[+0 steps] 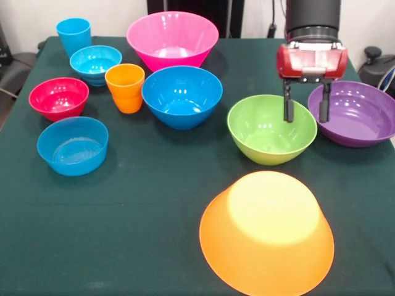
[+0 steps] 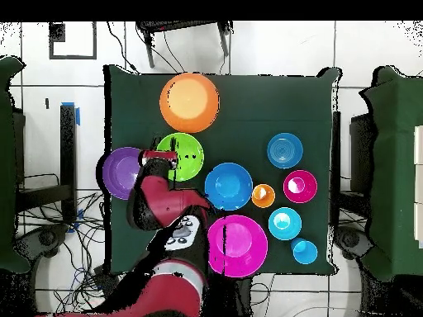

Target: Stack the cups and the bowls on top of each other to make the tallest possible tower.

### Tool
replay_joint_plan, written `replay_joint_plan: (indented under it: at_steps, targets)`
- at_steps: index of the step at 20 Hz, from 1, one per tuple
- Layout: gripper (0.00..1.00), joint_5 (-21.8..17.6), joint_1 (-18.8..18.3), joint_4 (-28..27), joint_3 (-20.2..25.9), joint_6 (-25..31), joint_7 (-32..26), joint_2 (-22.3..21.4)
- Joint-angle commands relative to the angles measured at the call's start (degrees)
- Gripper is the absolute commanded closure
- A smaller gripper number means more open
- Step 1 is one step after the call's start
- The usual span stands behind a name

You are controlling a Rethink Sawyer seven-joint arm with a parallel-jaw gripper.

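My gripper (image 1: pixel 306 117) is open and empty, and hangs over the gap between the green bowl (image 1: pixel 262 132) and the purple bowl (image 1: pixel 361 114). One finger is over the green bowl's right rim, the other over the purple bowl's left rim. The large orange bowl (image 1: pixel 266 231) lies upside down at the front with nothing on it. The pink bowl (image 1: pixel 172 38) and large blue bowl (image 1: pixel 182 95) stand in the middle. The orange cup (image 1: pixel 125 87) and light blue cup (image 1: pixel 74 36) stand upright at the left. In the overhead view the gripper (image 2: pixel 159 155) is between the green bowl (image 2: pixel 186 157) and purple bowl (image 2: pixel 120 172).
A small red bowl (image 1: pixel 58 97) and two small light blue bowls (image 1: pixel 95 63) (image 1: pixel 73 145) sit at the left. All stand apart on the dark green table (image 1: pixel 123 216). Chairs and cables surround the table in the overhead view.
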Motion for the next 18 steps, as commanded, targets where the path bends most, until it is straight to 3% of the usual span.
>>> replay_joint_plan:
  at_steps: [1,5,11,18]
  targets:
    - [0.0,3.85,4.96,3.8,-1.13,10.99,5.22,0.65]
    - [0.0,2.13,6.66,4.8,-1.88,11.18,4.72,0.43]
    - [0.0,-2.29,2.57,9.56,-0.8,9.53,6.31,-0.44]
    - [0.0,-7.36,-0.65,15.64,-7.4,3.97,4.88,0.07]
